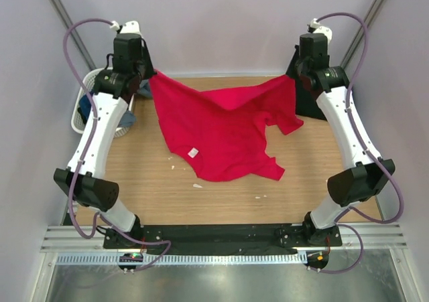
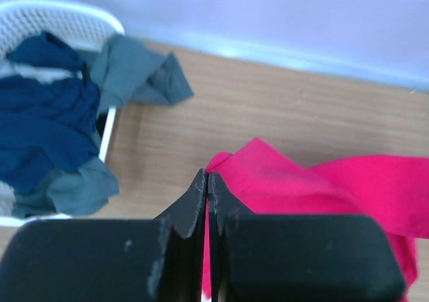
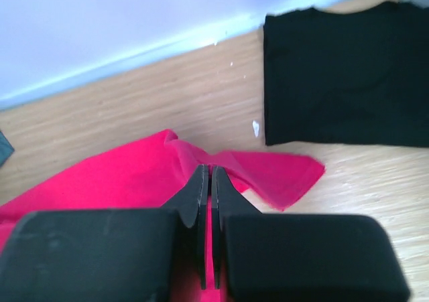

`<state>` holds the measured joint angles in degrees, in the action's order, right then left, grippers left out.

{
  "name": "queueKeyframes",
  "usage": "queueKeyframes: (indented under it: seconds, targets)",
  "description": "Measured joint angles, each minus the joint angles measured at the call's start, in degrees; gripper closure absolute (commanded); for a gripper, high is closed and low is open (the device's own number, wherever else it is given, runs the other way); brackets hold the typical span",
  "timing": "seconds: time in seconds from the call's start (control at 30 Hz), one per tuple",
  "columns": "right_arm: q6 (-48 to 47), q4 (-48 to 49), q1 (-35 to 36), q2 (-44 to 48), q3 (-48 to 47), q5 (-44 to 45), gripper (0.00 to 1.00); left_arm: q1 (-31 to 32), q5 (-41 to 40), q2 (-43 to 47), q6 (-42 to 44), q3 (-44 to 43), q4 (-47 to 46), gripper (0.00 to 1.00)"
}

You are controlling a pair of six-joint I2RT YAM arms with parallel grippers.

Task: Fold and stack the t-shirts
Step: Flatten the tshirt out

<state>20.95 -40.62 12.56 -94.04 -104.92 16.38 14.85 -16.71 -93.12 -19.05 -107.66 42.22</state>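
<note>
Seemingly clamping red t-shirt [image 1: 221,128] | left hand [image 2: 207,176] | right hand [image 3: 206,170] | arms outstretched

— Light?
— Bright, even, diffuse; only faint shadows on the table [image 1: 221,195].
— Sharp?
— Top view crisp. Both wrist views soft, near fingers [image 2: 191,211] blurred, far wall [image 2: 268,14] washed pale.

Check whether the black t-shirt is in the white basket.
No, the black t-shirt lies flat on the wooden table, on the opposite side from the basket.
</note>
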Motion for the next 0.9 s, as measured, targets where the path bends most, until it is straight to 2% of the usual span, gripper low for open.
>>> queueKeyframes:
  seconds: [0.37, 0.67, 0.9]
  targets:
    - [-4.0, -1.8, 0.0, 9.0, -7.2, 6.5, 0.99, 0.0, -0.9, 3.4, 6.3, -15.7, 0.0, 1.0]
    - [-4.4, -6.8, 0.1, 22.1, -13.0, 7.3, 0.99, 0.0, -2.4, 18.9, 10.8, -19.7, 0.3, 1.0]
    - [-4.6, -10.8, 0.1, 30.5, -18.2, 0.2, 0.99, 0.0, 4.0, 30.7, 10.5, -22.8, 0.9, 1.0]
